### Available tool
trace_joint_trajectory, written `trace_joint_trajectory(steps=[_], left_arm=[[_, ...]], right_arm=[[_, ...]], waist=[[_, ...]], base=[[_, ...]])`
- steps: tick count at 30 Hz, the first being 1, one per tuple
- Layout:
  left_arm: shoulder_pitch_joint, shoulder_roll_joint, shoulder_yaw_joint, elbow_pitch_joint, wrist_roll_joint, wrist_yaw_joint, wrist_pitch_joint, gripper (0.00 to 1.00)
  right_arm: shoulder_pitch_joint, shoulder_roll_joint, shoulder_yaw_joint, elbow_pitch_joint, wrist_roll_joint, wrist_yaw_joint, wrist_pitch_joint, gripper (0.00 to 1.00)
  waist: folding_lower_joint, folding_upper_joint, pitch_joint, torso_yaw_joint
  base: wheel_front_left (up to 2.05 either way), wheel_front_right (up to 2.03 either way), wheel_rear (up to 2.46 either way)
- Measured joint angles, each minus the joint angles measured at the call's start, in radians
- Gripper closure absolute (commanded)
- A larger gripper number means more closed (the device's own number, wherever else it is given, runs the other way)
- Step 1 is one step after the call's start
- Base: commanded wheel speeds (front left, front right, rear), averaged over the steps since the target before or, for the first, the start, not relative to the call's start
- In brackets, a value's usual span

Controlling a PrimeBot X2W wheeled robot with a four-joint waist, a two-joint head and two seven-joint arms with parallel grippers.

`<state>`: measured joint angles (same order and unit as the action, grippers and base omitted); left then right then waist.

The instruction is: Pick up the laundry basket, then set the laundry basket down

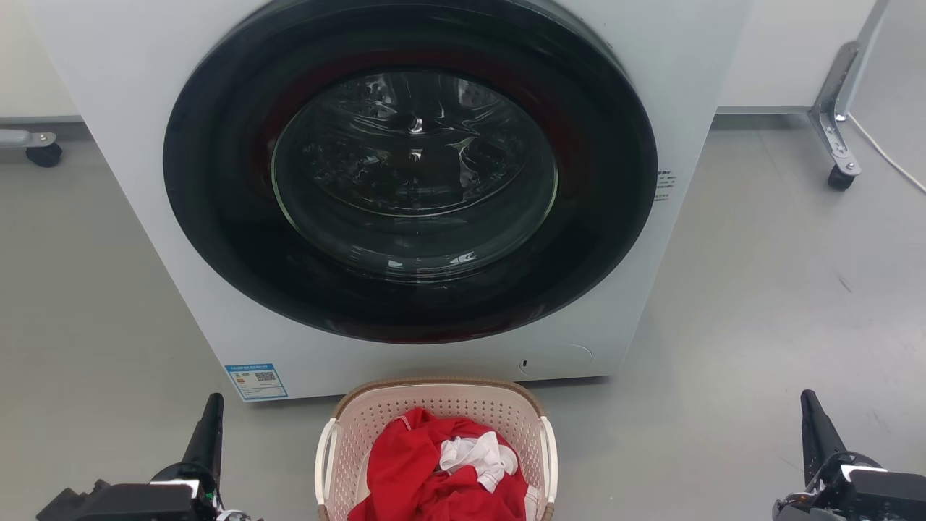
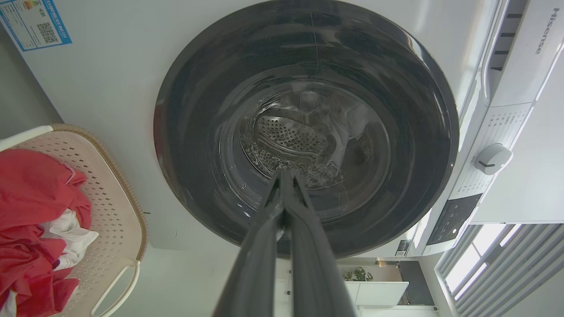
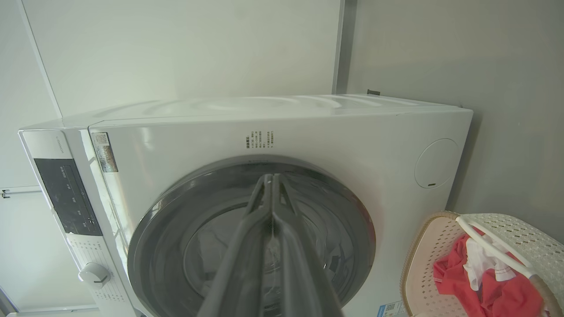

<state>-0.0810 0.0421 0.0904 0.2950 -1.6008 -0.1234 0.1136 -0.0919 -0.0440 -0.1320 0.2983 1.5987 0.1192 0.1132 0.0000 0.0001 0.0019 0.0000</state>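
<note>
Laundry basket (image 1: 434, 409) sitting on the grey floor (image 1: 759, 325) between the two grippers, off to the right of the left gripper (image 1: 214, 401) and further off to the left of the right gripper (image 1: 808, 396), touching neither. Showing as a rounded-rectangular tub of cream-pink plastic, walls pierced with rows of small holes, a brown ribbed woven-look rim (image 1: 434, 381) running round the top, a white loop handle (image 1: 323, 463) standing on each long side. Holding a heap of red cloth (image 1: 427, 470), with a crumpled white garment (image 1: 477, 452) lying on top. Far end lying close to the foot of a white washing machine (image 1: 687, 108) standing ahead of both sets of fingertips, its round dark glass door (image 1: 412, 166) closed. Left gripper pointing forward at that door, two dark fingers pressing together at the tips, gripping nothing. Right gripper likewise pointing at the machine, fingers meeting tip to tip, carrying nothing.
</note>
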Motion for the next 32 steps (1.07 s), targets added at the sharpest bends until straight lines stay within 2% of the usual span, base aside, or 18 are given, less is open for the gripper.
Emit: trace_joint_trajectory(steps=[32], left_arm=[[0.0, 0.0, 0.0, 0.0, 0.0, 0.0, 0.0, 1.0]], right_arm=[[0.0, 0.0, 0.0, 0.0, 0.0, 0.0, 0.0, 1.0]], waist=[[0.0, 0.0, 0.0, 0.0]], base=[[0.0, 0.0, 0.0]])
